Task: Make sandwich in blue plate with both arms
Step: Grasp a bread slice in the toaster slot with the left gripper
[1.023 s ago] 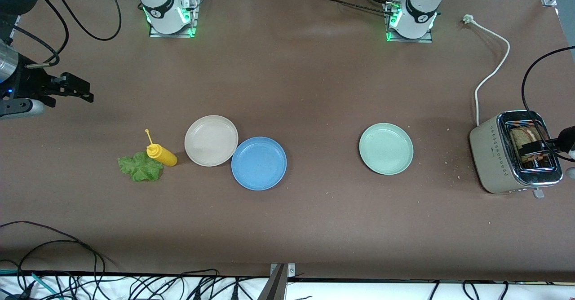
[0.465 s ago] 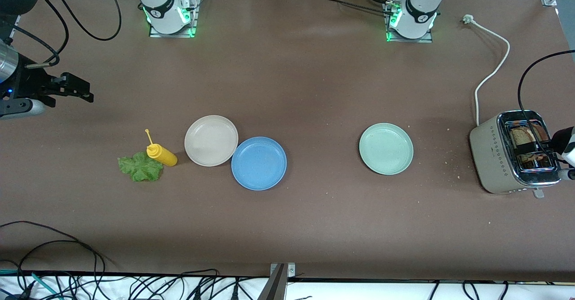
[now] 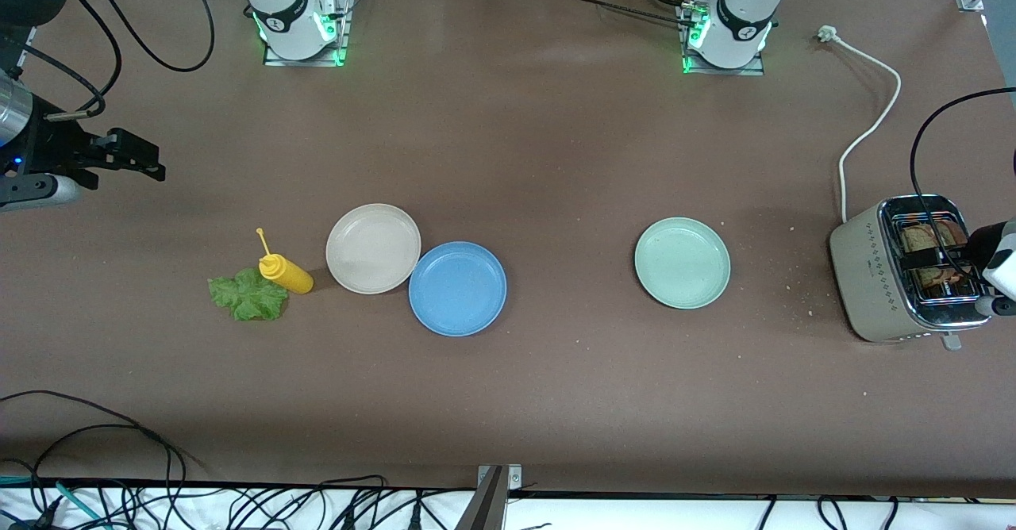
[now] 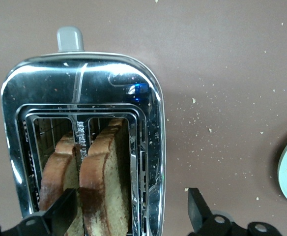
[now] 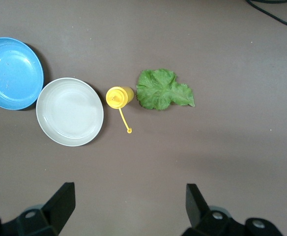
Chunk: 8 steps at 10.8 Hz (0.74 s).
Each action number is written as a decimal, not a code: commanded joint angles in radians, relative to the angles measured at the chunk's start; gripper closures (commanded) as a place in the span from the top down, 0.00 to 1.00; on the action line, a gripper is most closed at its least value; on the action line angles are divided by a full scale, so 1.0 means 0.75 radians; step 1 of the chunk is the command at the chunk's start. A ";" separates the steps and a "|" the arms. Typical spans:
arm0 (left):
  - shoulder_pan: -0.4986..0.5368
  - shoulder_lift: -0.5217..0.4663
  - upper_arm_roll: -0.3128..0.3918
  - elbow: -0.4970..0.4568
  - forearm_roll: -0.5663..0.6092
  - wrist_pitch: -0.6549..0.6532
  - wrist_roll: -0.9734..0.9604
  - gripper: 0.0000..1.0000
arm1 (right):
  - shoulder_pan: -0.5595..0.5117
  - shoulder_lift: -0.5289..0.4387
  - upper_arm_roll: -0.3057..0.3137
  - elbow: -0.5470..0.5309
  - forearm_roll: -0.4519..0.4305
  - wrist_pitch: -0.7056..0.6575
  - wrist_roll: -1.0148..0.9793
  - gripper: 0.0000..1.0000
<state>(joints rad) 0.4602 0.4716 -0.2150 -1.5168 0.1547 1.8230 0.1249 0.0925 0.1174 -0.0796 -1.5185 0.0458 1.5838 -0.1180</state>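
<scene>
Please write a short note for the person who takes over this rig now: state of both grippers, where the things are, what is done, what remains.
Left gripper: open, over the toaster, holding nothing.
Right gripper: open, empty, waiting above the right arm's end of the table.
Two bread slices stand in the toaster's slots.
Lettuce leaf lies on the table beside the yellow sauce bottle.
Blue plate is empty, touching the beige plate.
Done: nothing on the plate yet.
Left: bread, lettuce, bread onto the blue plate.
</scene>
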 commanded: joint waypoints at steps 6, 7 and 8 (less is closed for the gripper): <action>0.006 0.018 -0.006 0.000 0.033 -0.040 0.015 0.07 | -0.005 -0.001 0.000 0.018 0.013 -0.007 -0.010 1.00; 0.004 0.016 -0.006 0.006 0.033 -0.040 0.013 0.00 | -0.005 -0.001 0.000 0.018 0.013 -0.007 -0.010 1.00; 0.002 0.013 -0.006 0.018 0.035 -0.050 0.013 0.00 | -0.005 -0.001 0.000 0.018 0.013 -0.007 -0.008 1.00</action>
<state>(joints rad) 0.4629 0.4899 -0.2114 -1.5151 0.1590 1.8047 0.1254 0.0925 0.1174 -0.0796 -1.5185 0.0458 1.5838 -0.1180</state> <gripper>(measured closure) 0.727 0.000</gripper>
